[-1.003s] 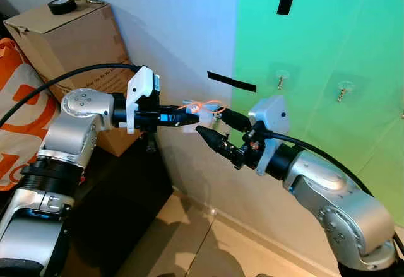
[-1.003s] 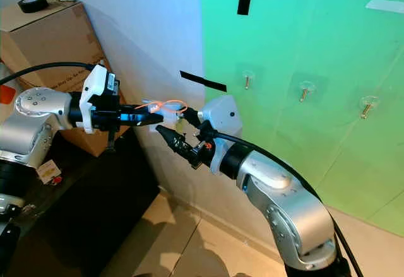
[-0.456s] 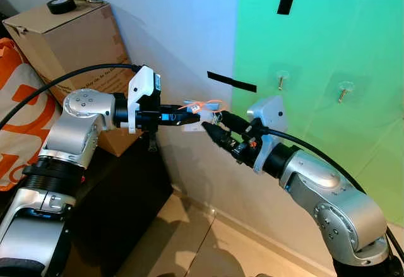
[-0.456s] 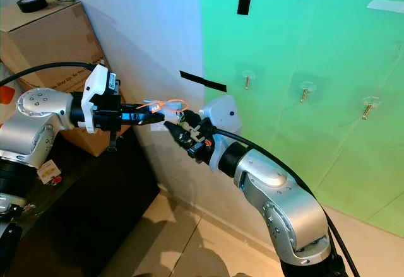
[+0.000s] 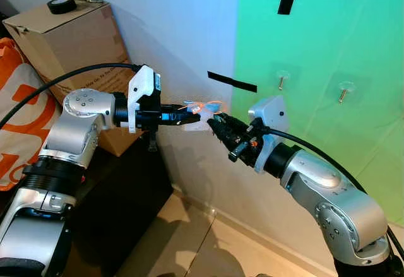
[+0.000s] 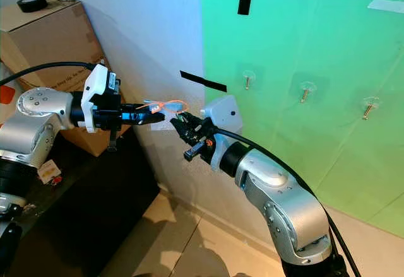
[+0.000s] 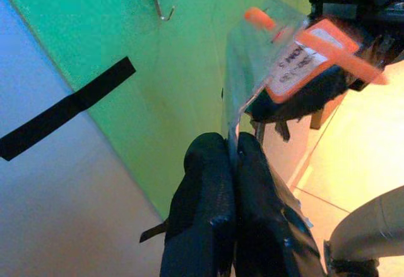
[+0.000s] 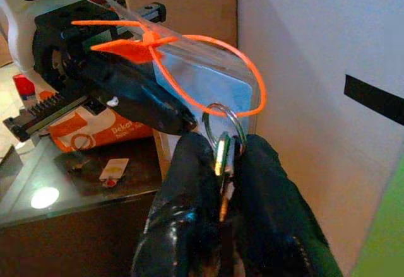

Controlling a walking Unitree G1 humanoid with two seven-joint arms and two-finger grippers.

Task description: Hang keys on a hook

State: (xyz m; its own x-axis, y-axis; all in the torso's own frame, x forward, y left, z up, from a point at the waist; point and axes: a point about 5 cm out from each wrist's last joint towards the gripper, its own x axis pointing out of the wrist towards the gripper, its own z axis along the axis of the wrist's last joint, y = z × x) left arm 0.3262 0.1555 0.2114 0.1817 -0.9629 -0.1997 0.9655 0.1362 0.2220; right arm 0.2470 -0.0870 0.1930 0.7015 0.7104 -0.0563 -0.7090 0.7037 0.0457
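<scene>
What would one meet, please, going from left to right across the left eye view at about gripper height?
Orange bag → left gripper, shut on the clear tag → right gripper, shut on the key → wall hooks.

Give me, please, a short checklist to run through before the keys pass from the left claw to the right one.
1. Left claw shut on the clear tag: ok.
2. Right claw shut on the key: ok.
3. Key ring threaded on the orange loop: ok.
4. Hooks on the green panel free: ok.
5. Right grip firm enough to hold alone: cannot tell.
</scene>
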